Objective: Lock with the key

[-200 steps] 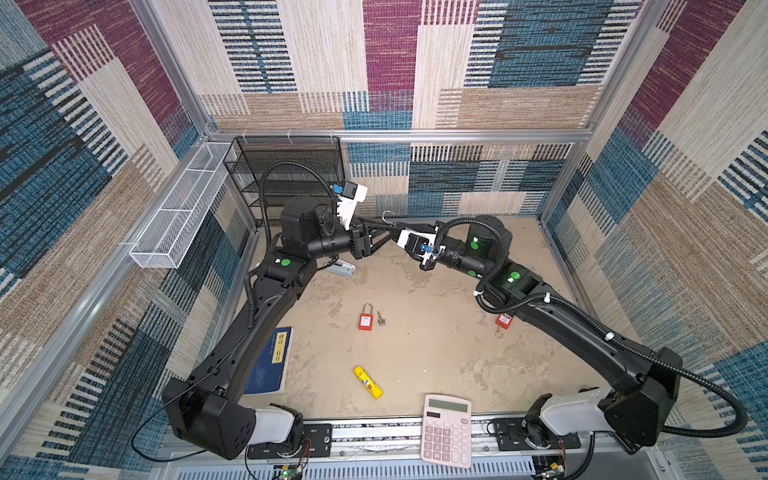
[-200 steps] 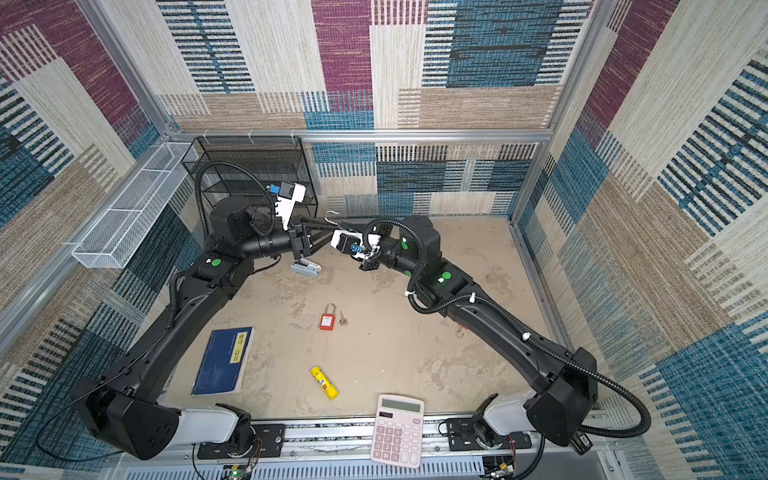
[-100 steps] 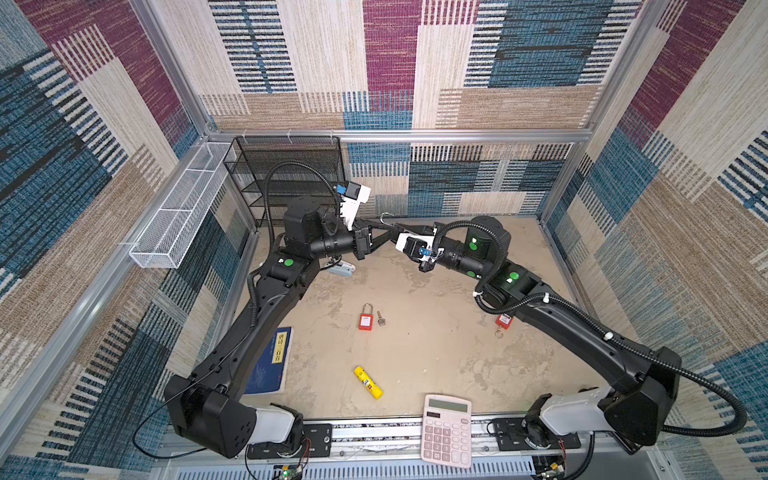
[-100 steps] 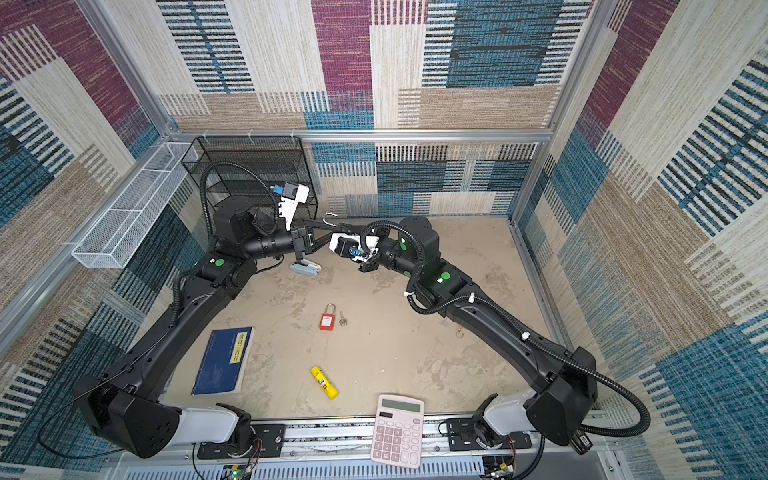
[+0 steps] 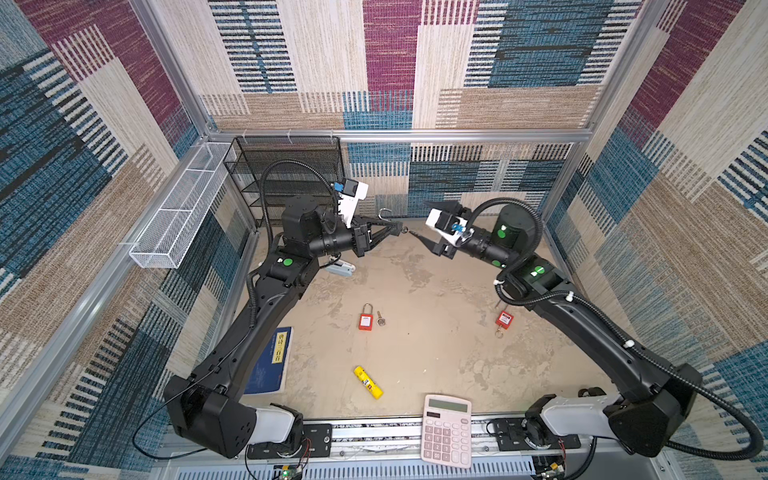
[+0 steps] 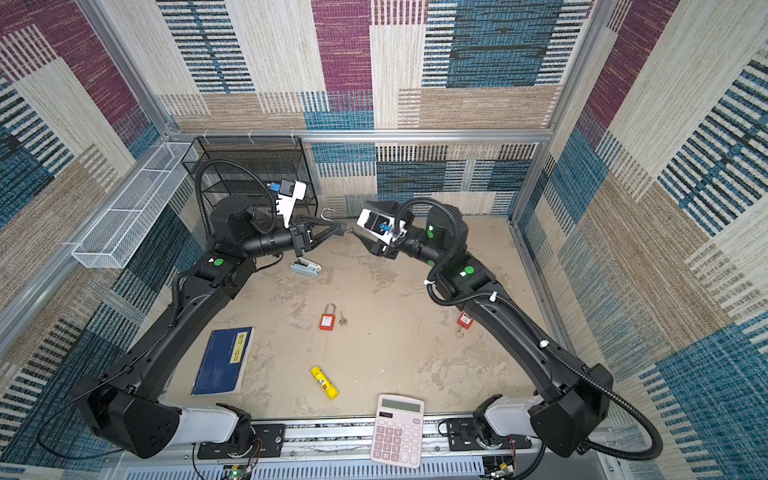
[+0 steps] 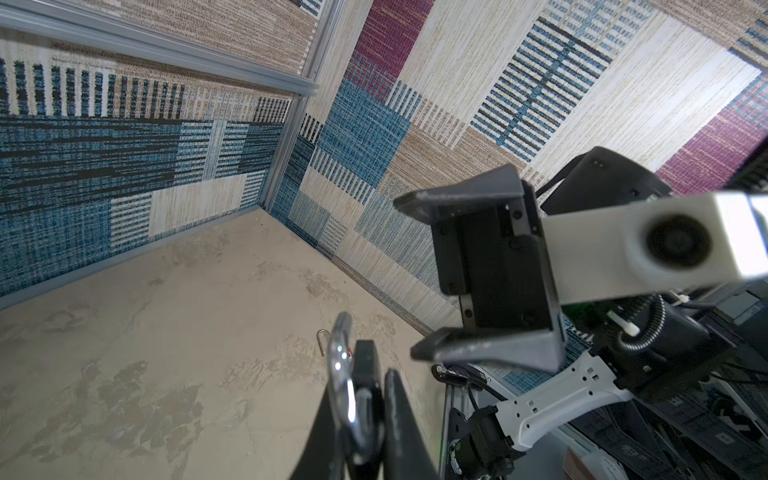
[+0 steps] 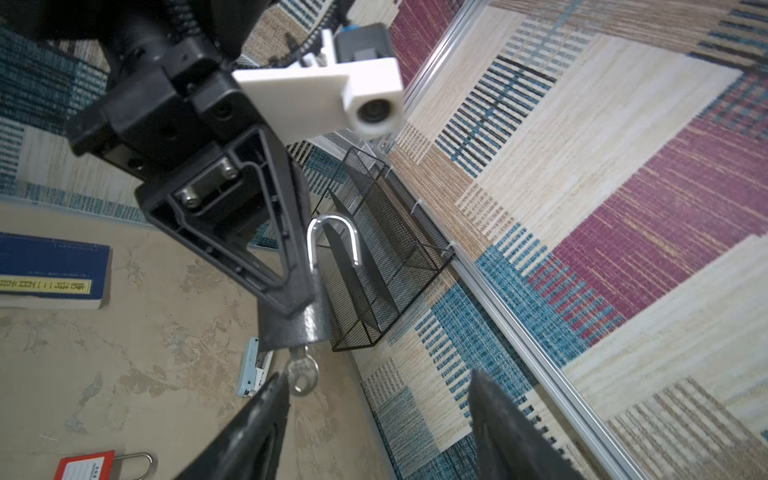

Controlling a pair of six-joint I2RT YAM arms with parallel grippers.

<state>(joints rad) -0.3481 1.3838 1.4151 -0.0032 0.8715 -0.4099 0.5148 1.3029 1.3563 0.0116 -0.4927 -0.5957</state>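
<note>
A dark grey padlock (image 8: 295, 324) with its silver shackle (image 8: 332, 232) swung open is held in the air at the back of the cell, and my left gripper (image 5: 398, 228) (image 6: 343, 227) (image 7: 380, 376) is shut on its body. A small silver key (image 8: 303, 368) (image 6: 350, 230) sticks out of the padlock's underside. My right gripper (image 5: 424, 220) (image 6: 366, 222) (image 8: 374, 399) faces it, open. One of its fingers (image 8: 266, 409) is right beside the key's head, the other well apart. In the left wrist view the shackle (image 7: 340, 365) shows beside the fingers.
On the floor lie a red padlock (image 5: 365, 321) with a loose key (image 5: 380, 320), a second red padlock (image 5: 503, 319) under the right arm, a yellow glue stick (image 5: 368, 382), a pink calculator (image 5: 446, 430), a blue book (image 5: 270, 361) and a pale blue stapler (image 5: 340, 268). A black mesh rack (image 5: 291, 174) and a white wire basket (image 5: 183, 208) stand back left.
My right gripper has opened wide, let go of the key and drawn back a little to the right. The left gripper still holds the padlock in nearly the same spot.
</note>
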